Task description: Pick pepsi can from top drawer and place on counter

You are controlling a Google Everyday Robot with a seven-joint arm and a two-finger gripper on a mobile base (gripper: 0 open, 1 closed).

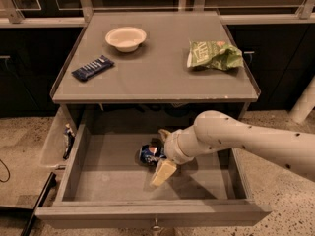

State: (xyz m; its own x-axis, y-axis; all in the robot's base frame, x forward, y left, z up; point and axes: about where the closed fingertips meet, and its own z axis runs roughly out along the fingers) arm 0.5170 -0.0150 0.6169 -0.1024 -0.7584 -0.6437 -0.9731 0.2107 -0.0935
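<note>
The pepsi can (147, 154) lies on its side on the grey floor of the open top drawer (103, 181), near the middle. My gripper (158, 156) reaches into the drawer from the right. It is open, with one pale finger (162, 172) in front of the can and the other (163, 133) behind it, so the can sits between them. The white arm (246, 141) crosses the drawer's right side. The grey counter (157, 77) is above the drawer.
On the counter are a white bowl (126, 37) at the back left, a dark-blue snack bar (92, 67) at the left and a green chip bag (214, 55) at the right. A small packet (68, 140) sits by the drawer's left wall. Speckled floor surrounds the unit.
</note>
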